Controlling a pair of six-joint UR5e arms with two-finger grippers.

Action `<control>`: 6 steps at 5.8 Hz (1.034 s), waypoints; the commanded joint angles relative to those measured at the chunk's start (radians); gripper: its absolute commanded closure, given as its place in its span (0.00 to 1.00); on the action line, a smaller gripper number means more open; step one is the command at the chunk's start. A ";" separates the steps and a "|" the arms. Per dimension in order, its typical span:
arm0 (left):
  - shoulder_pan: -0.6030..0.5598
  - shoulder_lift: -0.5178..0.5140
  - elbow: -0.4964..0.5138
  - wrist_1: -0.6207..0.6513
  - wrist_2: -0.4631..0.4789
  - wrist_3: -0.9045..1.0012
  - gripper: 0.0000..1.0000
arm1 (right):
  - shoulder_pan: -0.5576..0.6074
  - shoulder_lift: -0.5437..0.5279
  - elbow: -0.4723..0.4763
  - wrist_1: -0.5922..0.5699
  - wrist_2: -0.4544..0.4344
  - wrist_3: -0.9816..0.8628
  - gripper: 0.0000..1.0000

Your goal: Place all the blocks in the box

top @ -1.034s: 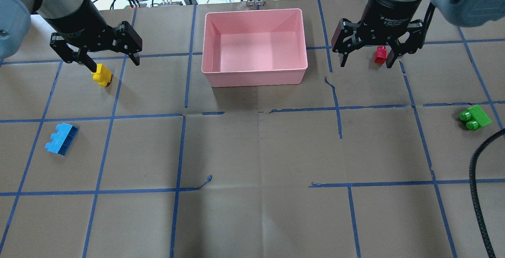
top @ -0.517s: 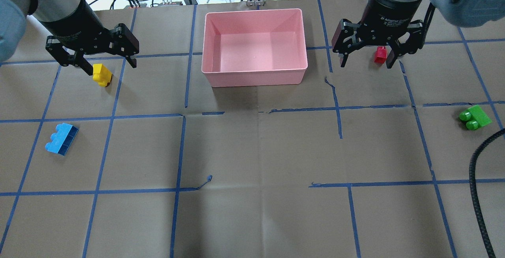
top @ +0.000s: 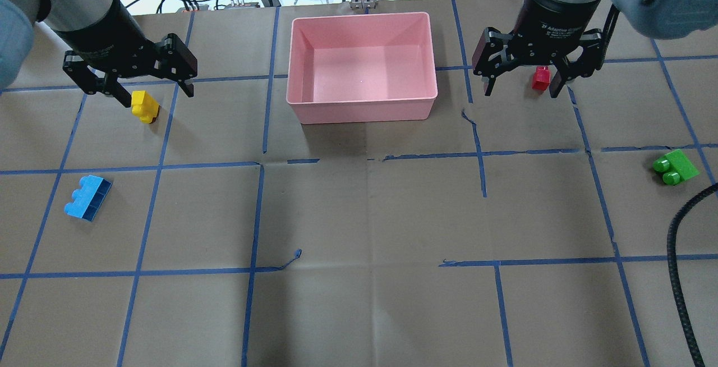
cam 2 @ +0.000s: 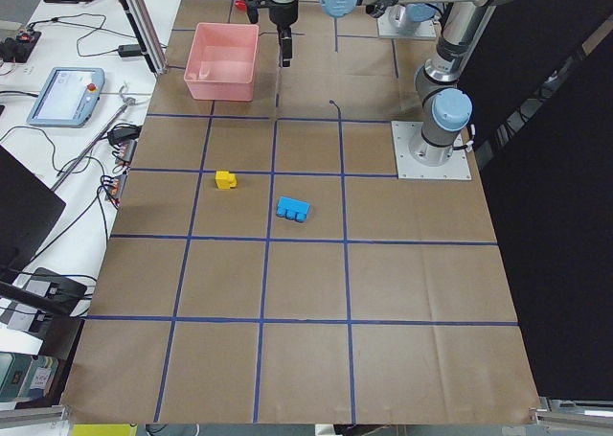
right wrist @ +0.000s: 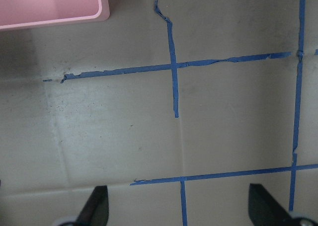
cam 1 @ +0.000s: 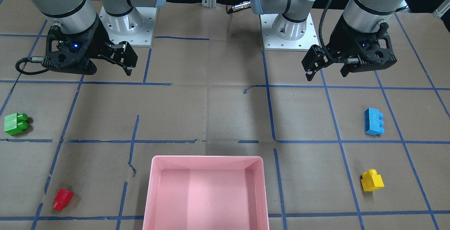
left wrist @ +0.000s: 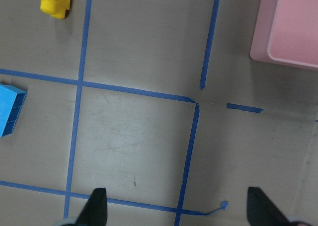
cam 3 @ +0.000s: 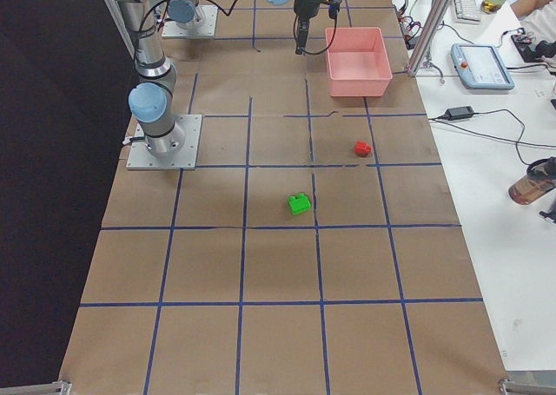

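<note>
Four blocks [top: 145, 106] — one box [top: 362, 110]

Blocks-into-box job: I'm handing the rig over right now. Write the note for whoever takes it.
Left gripper: open, empty, raised off the table.
Right gripper: open, empty, also raised.
Pink box: empty, at the table's far edge from the robot, between the arms.
Yellow block and blue block lie on the table to the robot's left of the box, yellow nearer it.
Red block and green block lie to its right, red nearer it.
Done: nothing; no block is grasped or boxed.
Left: all four blocks.
</note>
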 commanded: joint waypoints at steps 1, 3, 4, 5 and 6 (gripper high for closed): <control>-0.009 0.017 0.002 -0.017 -0.007 0.005 0.00 | -0.026 0.001 0.000 -0.009 -0.001 -0.074 0.00; -0.009 0.044 -0.008 -0.019 -0.007 0.004 0.00 | -0.161 0.003 0.000 -0.020 -0.001 -0.319 0.00; -0.010 0.033 -0.008 -0.017 -0.009 0.005 0.00 | -0.240 0.007 0.000 -0.021 -0.001 -0.474 0.00; -0.006 0.012 0.007 -0.014 -0.009 0.005 0.00 | -0.338 0.019 0.000 -0.021 -0.013 -0.624 0.00; -0.006 0.008 0.014 -0.017 -0.007 0.005 0.00 | -0.440 0.047 0.000 -0.044 -0.047 -0.805 0.00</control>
